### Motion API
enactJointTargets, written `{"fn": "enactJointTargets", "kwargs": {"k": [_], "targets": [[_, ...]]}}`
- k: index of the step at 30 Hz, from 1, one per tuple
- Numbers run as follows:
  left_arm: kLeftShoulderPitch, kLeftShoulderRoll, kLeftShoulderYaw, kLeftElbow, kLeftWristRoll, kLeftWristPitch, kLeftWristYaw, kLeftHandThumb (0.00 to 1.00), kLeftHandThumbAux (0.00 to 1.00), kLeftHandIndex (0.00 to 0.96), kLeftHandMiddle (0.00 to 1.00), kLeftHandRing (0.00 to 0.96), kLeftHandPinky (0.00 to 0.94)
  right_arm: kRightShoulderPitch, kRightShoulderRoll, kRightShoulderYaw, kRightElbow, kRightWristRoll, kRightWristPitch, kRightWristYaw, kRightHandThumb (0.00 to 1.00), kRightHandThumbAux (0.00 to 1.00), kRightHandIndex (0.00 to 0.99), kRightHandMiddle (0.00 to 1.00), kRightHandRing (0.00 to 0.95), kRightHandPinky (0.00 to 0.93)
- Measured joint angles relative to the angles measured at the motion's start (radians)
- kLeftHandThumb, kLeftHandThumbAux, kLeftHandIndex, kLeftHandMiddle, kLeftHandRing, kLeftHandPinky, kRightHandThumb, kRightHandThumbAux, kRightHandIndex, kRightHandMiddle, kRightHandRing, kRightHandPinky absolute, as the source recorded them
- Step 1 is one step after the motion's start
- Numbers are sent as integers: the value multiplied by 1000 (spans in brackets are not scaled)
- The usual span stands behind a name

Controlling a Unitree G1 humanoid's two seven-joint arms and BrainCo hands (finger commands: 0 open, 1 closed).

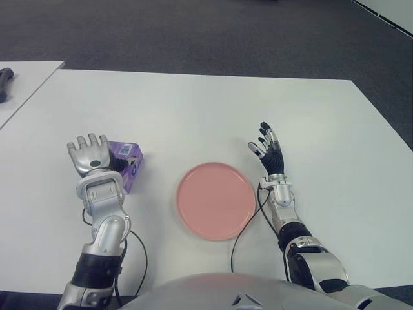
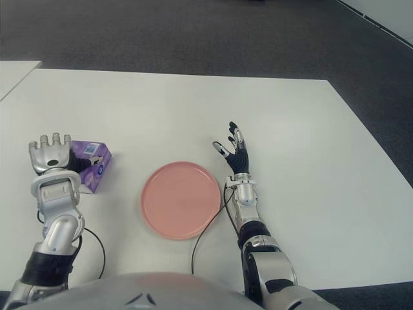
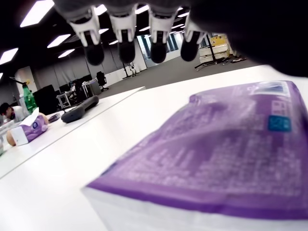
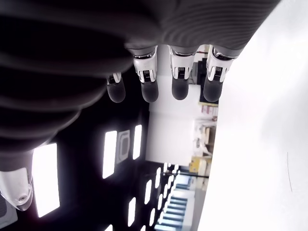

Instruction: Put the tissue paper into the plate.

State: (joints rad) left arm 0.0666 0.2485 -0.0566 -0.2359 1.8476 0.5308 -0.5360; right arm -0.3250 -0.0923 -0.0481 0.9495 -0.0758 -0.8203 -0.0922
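Observation:
A purple tissue pack [image 1: 129, 160] lies flat on the white table [image 1: 193, 110], to the left of the pink plate [image 1: 215, 200]. My left hand [image 1: 90, 154] stands right against the pack's left side, with its dark thumb over the pack's near edge. In the left wrist view the fingertips [image 3: 126, 50] are stretched out straight above the pack [image 3: 216, 159], not curled around it. My right hand [image 1: 268, 152] shows just right of the plate, fingers spread and holding nothing. The plate has nothing on it.
A second white table [image 1: 26, 74] stands at the far left with a dark object [image 1: 5, 81] on it. A black cable [image 1: 242, 232] runs from my right forearm along the plate's near right rim. Dark carpet lies beyond the table's far edge.

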Motion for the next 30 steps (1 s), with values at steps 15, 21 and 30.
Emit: {"fn": "enactJointTargets", "kwargs": {"k": [15,21,30], "targets": [[34,8,-34,-12,-10,-19,0,0,183,0,0,0,0,0,0,1,0,0,-1,0,0,520,0,0,0,5],[37,13,-42,-1,-19,-25,0,0,175,0,0,0,0,0,0,0,0,0,-1,0,0,520,0,0,0,5],[27,11,-48,57,-10,-9,0,0,162,0,0,0,0,0,0,0,0,0,-1,0,0,520,0,0,0,5]]}}
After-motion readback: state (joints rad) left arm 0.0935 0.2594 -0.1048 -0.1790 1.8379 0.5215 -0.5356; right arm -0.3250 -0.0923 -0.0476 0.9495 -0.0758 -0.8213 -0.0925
